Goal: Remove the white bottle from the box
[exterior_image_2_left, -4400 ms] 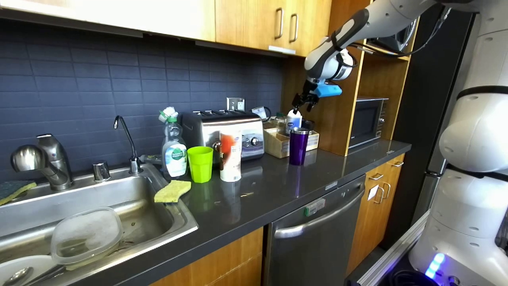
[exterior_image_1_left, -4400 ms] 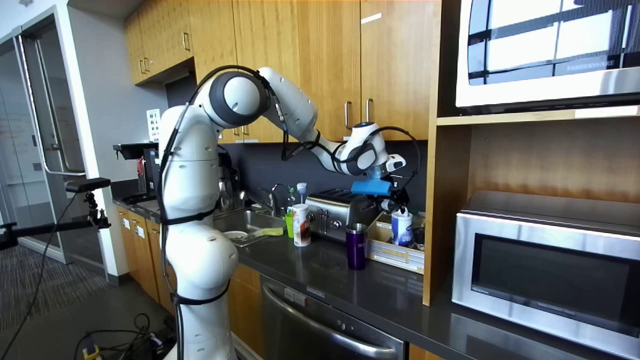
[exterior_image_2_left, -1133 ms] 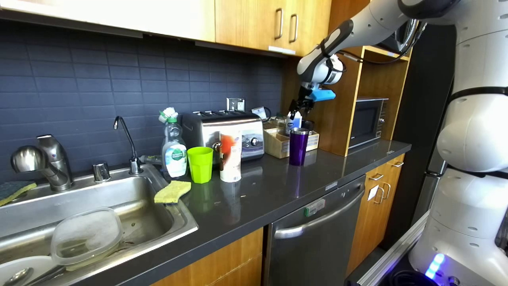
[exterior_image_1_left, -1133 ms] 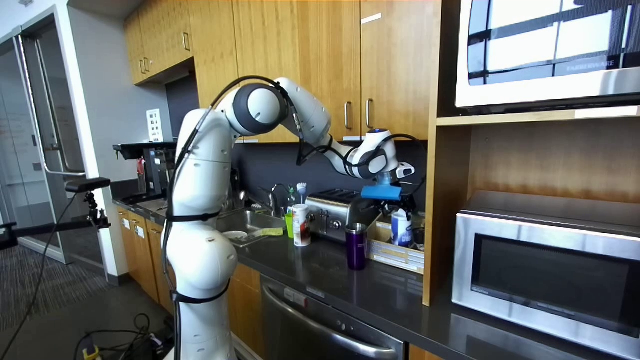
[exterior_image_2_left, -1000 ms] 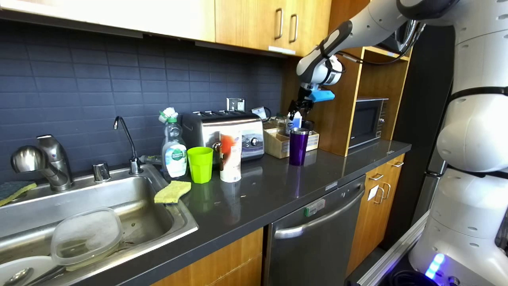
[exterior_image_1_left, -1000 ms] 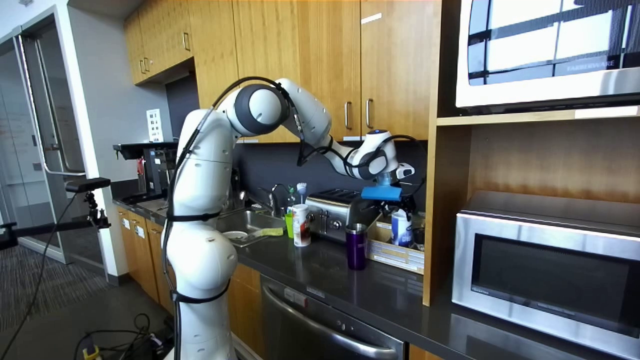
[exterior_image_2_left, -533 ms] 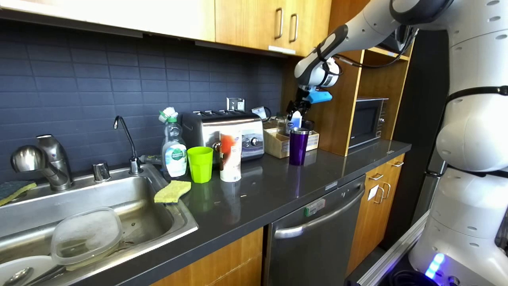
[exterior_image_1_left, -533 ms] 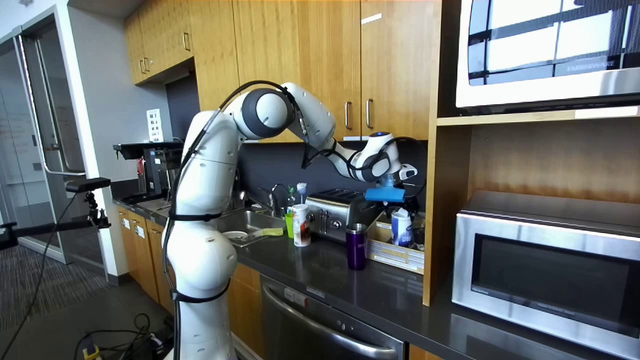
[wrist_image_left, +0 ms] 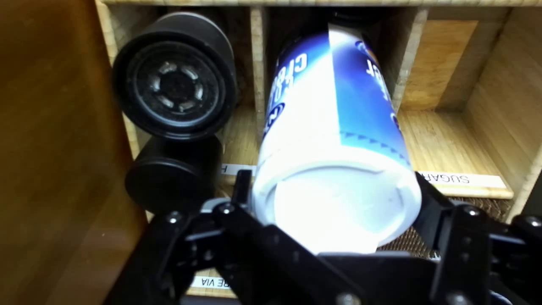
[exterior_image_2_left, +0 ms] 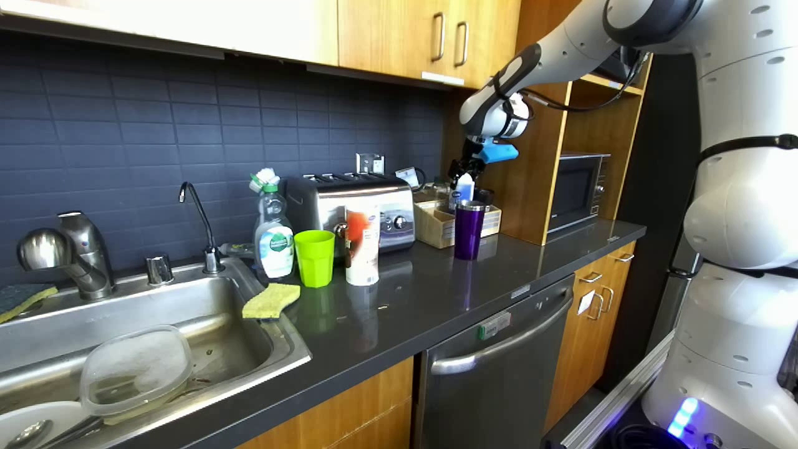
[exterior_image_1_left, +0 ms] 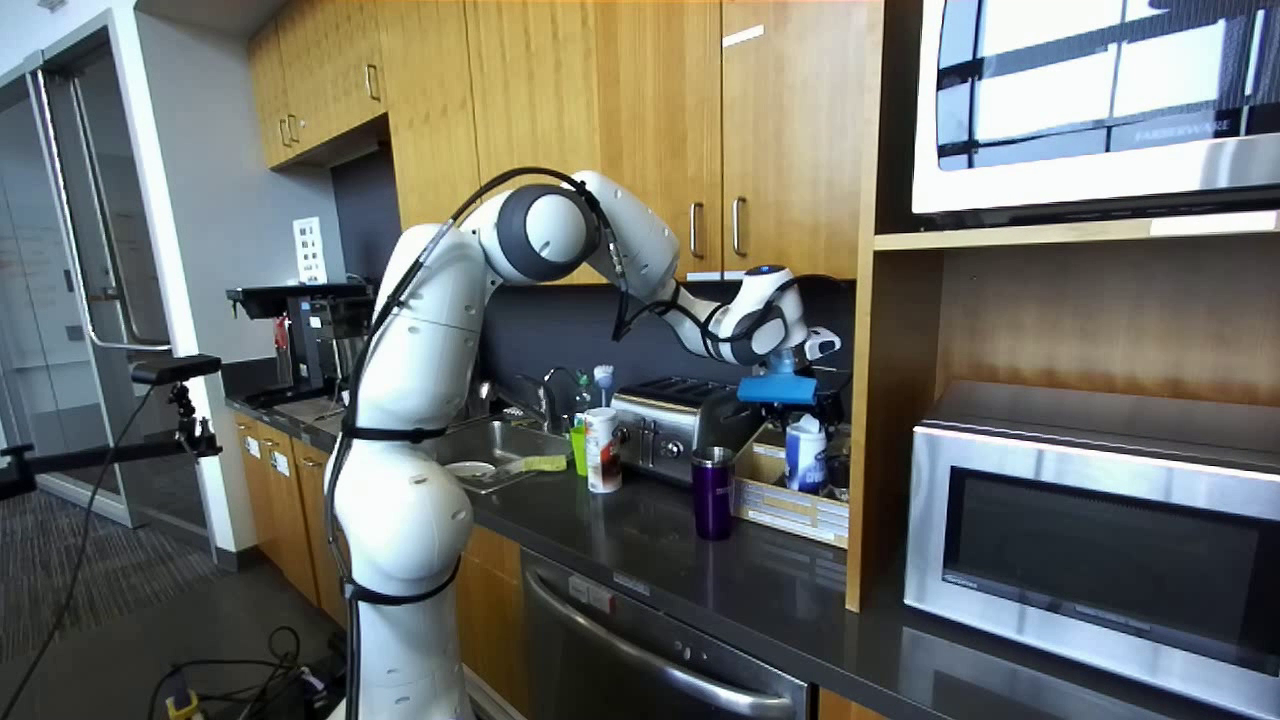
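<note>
Counting one bottle (exterior_image_1_left: 804, 462) in one box (exterior_image_1_left: 790, 516), between two dividers (wrist_image_left: 257, 63) | gripper (wrist_image_left: 334, 190): two fingers (wrist_image_left: 242, 188) astride its top, clamped or not we cannot tell | one tumbler (exterior_image_1_left: 713, 497), box's near side | SUGAR label (wrist_image_left: 465, 179) readable in the wrist view alone | two sponges (exterior_image_2_left: 271, 302), left, in an exterior view

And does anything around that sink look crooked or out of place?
Slightly: the yellow sponge lies askew across the sink's rim, one end seemingly jutting inward, as if carelessly dropped. Nothing looks broken.
</note>
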### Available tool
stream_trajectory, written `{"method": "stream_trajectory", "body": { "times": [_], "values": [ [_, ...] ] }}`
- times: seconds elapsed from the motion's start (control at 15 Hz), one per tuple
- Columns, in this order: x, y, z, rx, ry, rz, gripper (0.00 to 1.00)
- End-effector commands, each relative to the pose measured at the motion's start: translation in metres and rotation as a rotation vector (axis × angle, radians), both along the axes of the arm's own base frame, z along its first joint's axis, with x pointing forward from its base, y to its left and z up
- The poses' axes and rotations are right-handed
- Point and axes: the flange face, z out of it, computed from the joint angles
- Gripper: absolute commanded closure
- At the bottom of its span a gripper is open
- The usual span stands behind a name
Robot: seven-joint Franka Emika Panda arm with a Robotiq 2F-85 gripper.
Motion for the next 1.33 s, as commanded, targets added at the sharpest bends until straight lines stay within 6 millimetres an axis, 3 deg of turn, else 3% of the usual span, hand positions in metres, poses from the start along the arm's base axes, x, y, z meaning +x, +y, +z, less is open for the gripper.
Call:
{"method": "stream_trajectory", "body": {
  "times": [0.0,0.8,1.27],
  "values": [
    [0.005,-0.005,0.002,-0.002,-0.005,0.006,0.38],
    [0.002,0.003,0.021,-0.003,-0.013,0.014,0.38],
    [0.0,0.005,0.041,-0.028,-0.039,0.019,0.38]
  ]
}}
